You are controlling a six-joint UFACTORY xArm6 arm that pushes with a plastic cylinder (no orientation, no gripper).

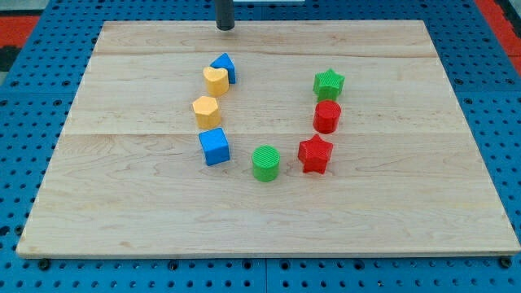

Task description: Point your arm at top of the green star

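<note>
Your tool, a bare rod with nothing to spread or pinch, had my tip (225, 28) at the bench's (122, 212) top edge. The green star (329, 82) sat well off toward the view's right and lower, heading a column above the red cylinder (326, 116). You would best sweep right along the clear top strip, stopping just above it. The star lay flat, with no long axis.

no legible text, label, brand, number or sign appears anywhere in the camera view (checked across all visible surfaces). the wooden board (269, 220) carries only grain lines. the blocks show plain coloured faces without markings. the blue perforated surface (24, 122) around the board shows only a hole pattern. the rod bears no readable marking.
</note>
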